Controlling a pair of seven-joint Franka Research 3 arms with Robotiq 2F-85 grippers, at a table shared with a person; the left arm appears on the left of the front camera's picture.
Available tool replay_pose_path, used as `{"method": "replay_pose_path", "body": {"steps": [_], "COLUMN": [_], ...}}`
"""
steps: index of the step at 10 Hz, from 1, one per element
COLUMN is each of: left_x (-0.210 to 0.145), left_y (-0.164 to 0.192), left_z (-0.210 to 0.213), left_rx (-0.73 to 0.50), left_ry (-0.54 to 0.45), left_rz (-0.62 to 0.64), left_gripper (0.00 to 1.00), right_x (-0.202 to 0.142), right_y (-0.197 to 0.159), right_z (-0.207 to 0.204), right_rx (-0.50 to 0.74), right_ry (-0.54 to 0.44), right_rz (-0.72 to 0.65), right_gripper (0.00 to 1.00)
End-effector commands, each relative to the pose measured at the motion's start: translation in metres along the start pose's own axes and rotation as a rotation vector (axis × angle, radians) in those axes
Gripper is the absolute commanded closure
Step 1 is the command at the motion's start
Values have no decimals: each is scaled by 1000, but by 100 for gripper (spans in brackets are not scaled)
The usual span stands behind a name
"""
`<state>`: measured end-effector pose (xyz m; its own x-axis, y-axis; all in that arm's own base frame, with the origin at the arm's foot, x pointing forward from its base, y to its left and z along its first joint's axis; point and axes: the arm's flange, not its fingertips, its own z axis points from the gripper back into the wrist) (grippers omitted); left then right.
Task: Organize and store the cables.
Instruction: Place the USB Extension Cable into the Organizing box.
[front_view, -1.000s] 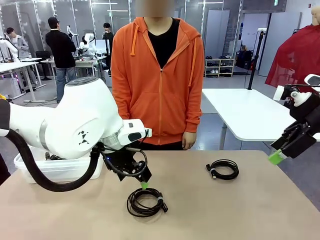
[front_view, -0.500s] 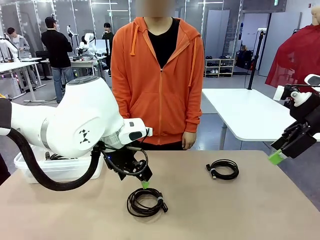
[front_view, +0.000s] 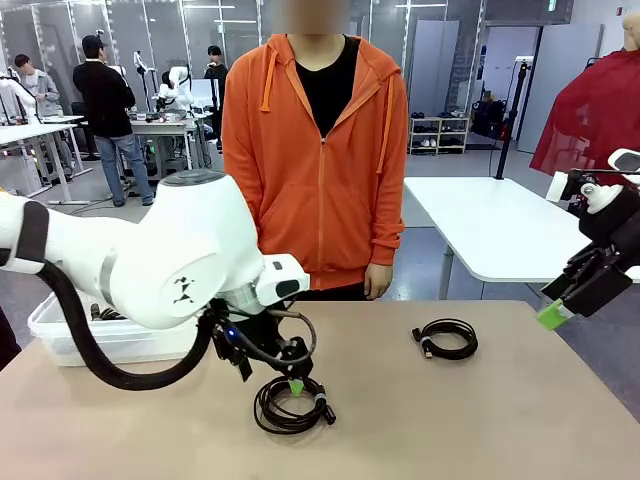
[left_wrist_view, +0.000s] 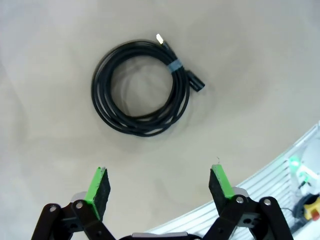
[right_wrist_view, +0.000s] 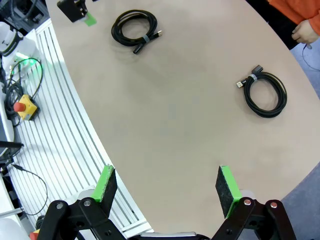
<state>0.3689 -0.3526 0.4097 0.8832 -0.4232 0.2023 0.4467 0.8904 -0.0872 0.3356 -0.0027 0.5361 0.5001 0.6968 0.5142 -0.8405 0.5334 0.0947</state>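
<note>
Since the left pincer (front_view: 293, 385) is held with its green pads (left_wrist_view: 100, 187) wide apart just above the near black cable coil (left_wrist_view: 99, 92), which is bound by a grey band (left_wrist_view: 175, 66), the main hazard is judged to lie in how the grip is taken. In the left wrist view the coil is seen in the upper middle of the frame, beyond the pads rather than between them, so a closure made from this offset could catch only a few strands or none. Should only a few strands be pinched, the loops could be pulled out of round, and the plug ends (left_wrist_view: 196, 84) projecting at the upper right of the coil could be dragged across the smooth beige table (front_view: 450, 430). If the pads are lowered too far, they could be pressed against the table and the coil pushed aside. A loosely held coil could also be snagged on the rim of the clear plastic bin (front_view: 60, 338) at the left edge of the front view. The second black cable coil (front_view: 469, 340) is seen right of centre, well apart; the right pincer (front_view: 551, 314), likewise wide and empty, is held off at the right edge.
</note>
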Motion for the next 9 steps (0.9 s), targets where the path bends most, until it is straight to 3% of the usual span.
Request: {"method": "replay_pose_path", "body": {"steps": [1,6,9], "left_x": [22,55,77], "left_y": [-27,-53,-52], "left_z": [-7,-59,-73], "left_rx": [26,74,88], "left_ry": [58,93,101], "left_rz": [80,222,241], "left_gripper": [0,0,0], "right_x": [1,1,1], "right_y": [1,1,1], "right_z": [0,0,0], "right_rx": [5,5,5], "right_ry": [-6,-6,-6], "right_rz": [-10,-10,-10], "right_gripper": [0,0,0]}}
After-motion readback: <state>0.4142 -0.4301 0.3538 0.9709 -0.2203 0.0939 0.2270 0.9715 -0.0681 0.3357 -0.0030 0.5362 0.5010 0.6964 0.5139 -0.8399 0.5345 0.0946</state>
